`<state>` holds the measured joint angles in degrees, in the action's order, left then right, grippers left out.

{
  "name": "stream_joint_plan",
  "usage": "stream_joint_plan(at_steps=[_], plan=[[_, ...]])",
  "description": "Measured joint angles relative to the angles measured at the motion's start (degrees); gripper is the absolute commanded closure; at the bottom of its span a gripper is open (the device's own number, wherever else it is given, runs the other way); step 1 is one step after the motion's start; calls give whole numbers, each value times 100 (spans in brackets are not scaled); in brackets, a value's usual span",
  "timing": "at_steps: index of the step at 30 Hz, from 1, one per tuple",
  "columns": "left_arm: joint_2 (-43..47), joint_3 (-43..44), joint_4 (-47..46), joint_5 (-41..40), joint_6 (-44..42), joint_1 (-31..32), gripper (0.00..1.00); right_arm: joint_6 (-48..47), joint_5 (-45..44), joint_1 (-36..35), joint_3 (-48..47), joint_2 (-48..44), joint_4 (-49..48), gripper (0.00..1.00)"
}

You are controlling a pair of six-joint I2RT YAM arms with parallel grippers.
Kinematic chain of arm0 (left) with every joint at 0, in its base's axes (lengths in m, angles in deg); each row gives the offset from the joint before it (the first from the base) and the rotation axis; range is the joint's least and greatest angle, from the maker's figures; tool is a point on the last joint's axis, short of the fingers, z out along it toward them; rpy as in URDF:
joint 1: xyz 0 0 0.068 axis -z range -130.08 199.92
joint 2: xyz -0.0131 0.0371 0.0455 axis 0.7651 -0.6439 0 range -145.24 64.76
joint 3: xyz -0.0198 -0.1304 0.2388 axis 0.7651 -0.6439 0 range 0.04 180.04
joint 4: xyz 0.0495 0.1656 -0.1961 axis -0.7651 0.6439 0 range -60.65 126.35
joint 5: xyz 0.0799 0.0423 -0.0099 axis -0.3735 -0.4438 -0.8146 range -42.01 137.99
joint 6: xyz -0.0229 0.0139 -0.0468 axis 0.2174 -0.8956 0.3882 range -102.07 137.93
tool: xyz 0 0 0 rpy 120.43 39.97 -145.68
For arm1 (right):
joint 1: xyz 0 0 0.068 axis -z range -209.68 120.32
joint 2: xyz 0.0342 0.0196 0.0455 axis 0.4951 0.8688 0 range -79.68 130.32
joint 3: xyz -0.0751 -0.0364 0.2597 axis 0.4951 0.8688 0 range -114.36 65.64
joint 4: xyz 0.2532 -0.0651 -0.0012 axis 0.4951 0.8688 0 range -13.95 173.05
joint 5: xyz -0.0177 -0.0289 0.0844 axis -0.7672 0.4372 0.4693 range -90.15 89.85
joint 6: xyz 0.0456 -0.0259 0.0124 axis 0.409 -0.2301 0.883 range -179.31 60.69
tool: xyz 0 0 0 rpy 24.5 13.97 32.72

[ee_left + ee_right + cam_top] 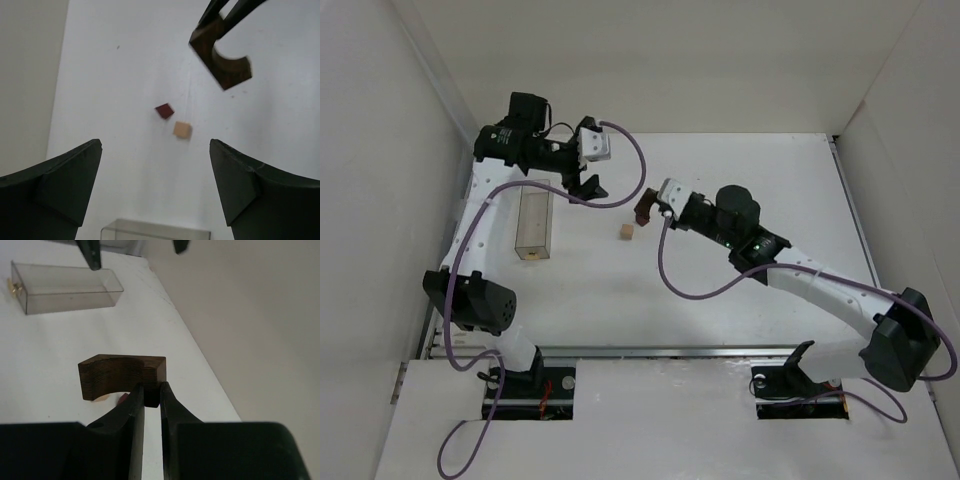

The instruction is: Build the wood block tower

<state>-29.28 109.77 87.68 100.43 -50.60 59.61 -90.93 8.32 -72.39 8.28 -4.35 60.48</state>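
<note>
My right gripper [151,390] is shut on one leg of the dark brown arch-shaped block [122,375] and holds it above the table; it also shows in the top view [645,208] and the left wrist view [222,62]. The pale tan cube [627,232] lies on the table just near-left of it. In the left wrist view the maroon piece [164,110] lies right beside the tan cube [182,129]. In the top view the maroon piece shows partly at the near end of the held block. My left gripper [585,185] is open and empty, above the table left of the blocks.
A clear rectangular plastic box [533,222] lies on the left of the table below the left arm, with a small yellow thing at its near end. White walls enclose the table on the left, back and right.
</note>
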Motion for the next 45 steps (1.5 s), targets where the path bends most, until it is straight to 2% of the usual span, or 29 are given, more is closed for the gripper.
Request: stream_joint_plan(at_steps=[4,9,15,22,27,32,38,43,44,45], plan=[[-142,-22,332,597,-81,251,13,-938,553,-11,195,2,46,100],[-262,-133,417,1176,-13,422,25,-1554,859,-9,199,-68,-15,100],[-437,-544,518,1818,68,715,29,-1818,1123,-9,197,-162,-188,100],[-874,-566,573,2319,278,817,41,-1952,1202,-9,197,-151,-199,100],[-929,-566,651,2435,363,811,56,-2026,1161,-7,197,-133,-205,100],[-940,-566,708,2463,417,811,57,-2055,1150,-2,197,-101,-219,100],[-1051,-549,688,2568,452,793,54,-2050,1226,-42,197,17,-258,100],[-1088,-546,667,2643,476,793,74,-2052,1292,-125,195,31,-264,100],[-1088,-544,660,2640,490,793,85,-2055,1290,-122,195,31,-275,100],[-1088,-544,660,2636,496,793,91,-2046,1279,-122,195,31,-282,100]])
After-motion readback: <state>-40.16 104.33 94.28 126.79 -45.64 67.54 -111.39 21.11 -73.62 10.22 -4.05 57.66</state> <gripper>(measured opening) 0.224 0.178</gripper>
